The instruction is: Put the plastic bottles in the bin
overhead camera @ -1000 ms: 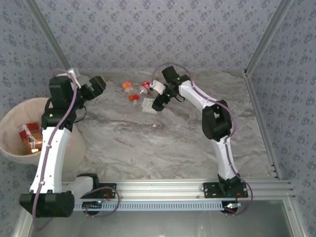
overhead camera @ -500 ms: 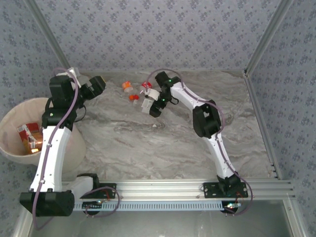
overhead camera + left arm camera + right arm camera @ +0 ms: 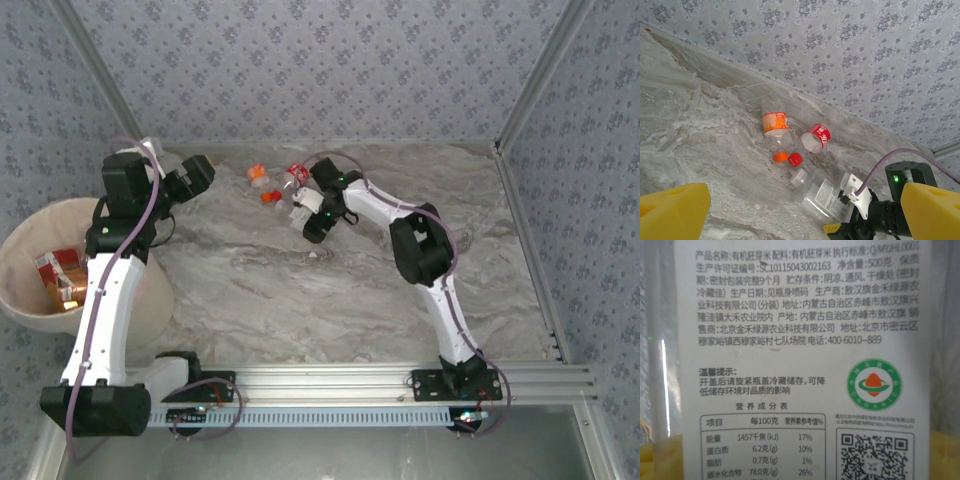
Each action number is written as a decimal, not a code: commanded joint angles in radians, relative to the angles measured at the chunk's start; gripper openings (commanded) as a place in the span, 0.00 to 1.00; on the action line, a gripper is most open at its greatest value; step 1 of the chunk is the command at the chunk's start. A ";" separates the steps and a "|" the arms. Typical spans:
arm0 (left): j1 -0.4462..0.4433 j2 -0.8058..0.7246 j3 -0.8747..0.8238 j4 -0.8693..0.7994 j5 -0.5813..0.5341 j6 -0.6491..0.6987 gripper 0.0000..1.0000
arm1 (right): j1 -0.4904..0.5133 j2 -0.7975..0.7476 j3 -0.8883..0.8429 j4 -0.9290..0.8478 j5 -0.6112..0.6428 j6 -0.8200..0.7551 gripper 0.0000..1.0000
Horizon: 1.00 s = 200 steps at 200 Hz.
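White-labelled bottle (image 3: pixel 800 315) lies between right gripper (image 3: pixel 310 225) jaws.

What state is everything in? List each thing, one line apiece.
Left gripper: open, empty.
Right gripper: astride the white-label bottle; grip unclear.
White-label bottle: lying down, white cap on.
Orange-label bottle: lying on the table.
Red-label bottle: lying on the table.
Bin: upright, red-labelled items inside.
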 commanded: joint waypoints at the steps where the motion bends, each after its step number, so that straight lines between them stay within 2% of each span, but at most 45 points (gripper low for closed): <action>1: -0.005 0.011 -0.022 0.047 0.064 -0.039 0.98 | 0.012 -0.125 -0.128 0.146 0.051 0.074 0.75; 43: -0.054 0.076 -0.031 0.052 0.113 -0.112 0.98 | 0.044 -0.360 -0.441 0.373 0.121 0.188 0.73; 78: -0.201 0.132 -0.084 0.135 0.080 -0.157 0.98 | 0.084 -0.577 -0.719 0.586 0.160 0.367 0.71; 101: -0.315 0.179 -0.129 0.264 0.139 -0.143 0.98 | 0.127 -0.702 -0.887 0.720 0.165 0.488 0.70; 113: -0.365 0.220 -0.114 0.285 0.204 -0.116 0.98 | 0.149 -0.761 -0.956 0.780 0.172 0.536 0.70; 121: -0.391 0.249 -0.096 0.270 0.195 -0.114 0.98 | 0.162 -0.796 -0.997 0.818 0.179 0.571 0.70; 134: -0.419 0.282 -0.091 0.256 0.134 -0.146 0.98 | 0.171 -0.843 -1.048 0.872 0.171 0.620 0.70; 165: -0.444 0.328 -0.148 0.329 0.158 -0.190 0.98 | 0.183 -0.923 -1.104 0.915 0.179 0.660 0.71; 178: -0.450 0.327 -0.185 0.402 0.219 -0.199 0.98 | 0.184 -0.945 -1.109 0.917 0.159 0.661 0.71; 200: -0.481 0.334 -0.213 0.567 0.400 -0.192 0.98 | 0.185 -0.952 -1.096 0.905 0.121 0.660 0.72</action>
